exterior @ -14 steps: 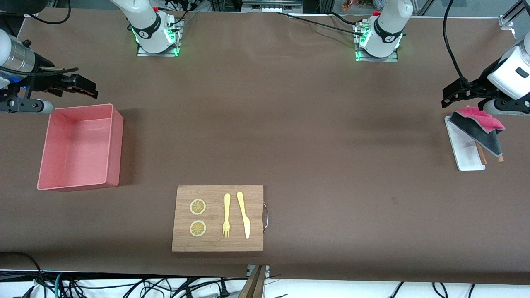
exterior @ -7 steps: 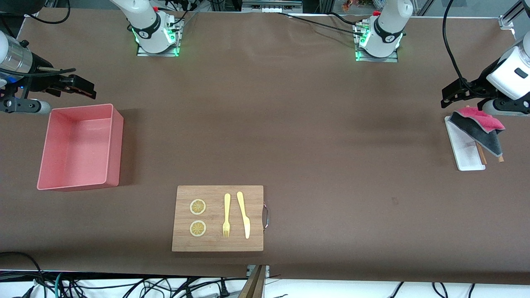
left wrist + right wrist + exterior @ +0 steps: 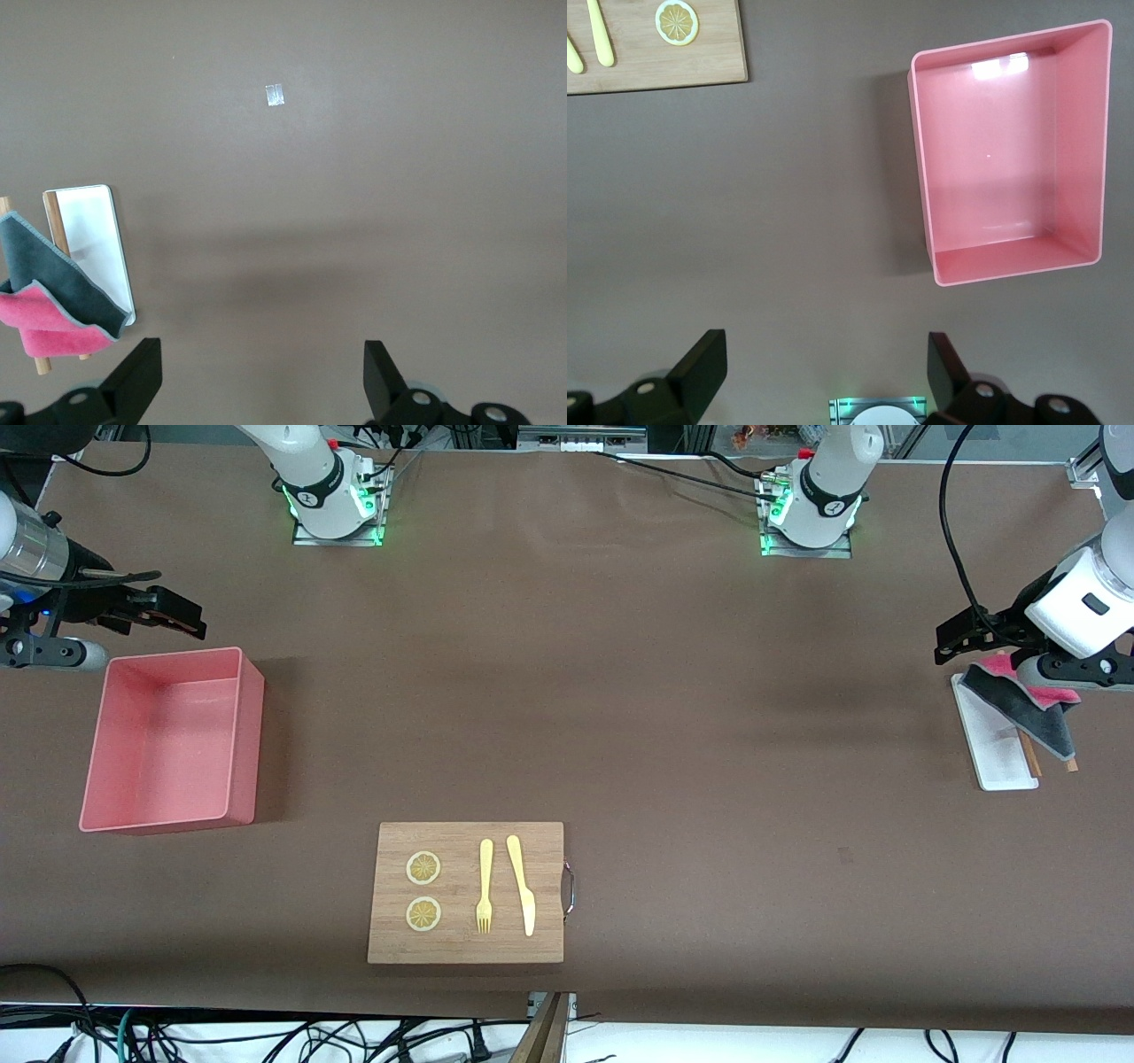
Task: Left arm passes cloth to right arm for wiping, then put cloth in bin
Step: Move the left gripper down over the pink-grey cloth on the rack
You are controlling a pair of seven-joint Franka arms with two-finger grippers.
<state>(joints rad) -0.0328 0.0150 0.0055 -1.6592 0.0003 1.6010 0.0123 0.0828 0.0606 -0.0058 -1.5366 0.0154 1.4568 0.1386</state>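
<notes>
The cloth, pink on one face and dark grey on the other, lies crumpled over the end of a small white tray at the left arm's end of the table; it also shows in the left wrist view. My left gripper is open and empty, hanging high above the cloth. The salmon-pink bin stands empty at the right arm's end and shows in the right wrist view. My right gripper is open and empty, in the air just past the bin's rim, and waits.
A wooden cutting board with two lemon slices, a yellow fork and a yellow knife lies near the front edge. A wooden stick lies beside the white tray under the cloth. A small piece of tape is stuck on the brown table.
My left gripper has moved a little lower and toward the cloth. My right gripper has barely shifted.
</notes>
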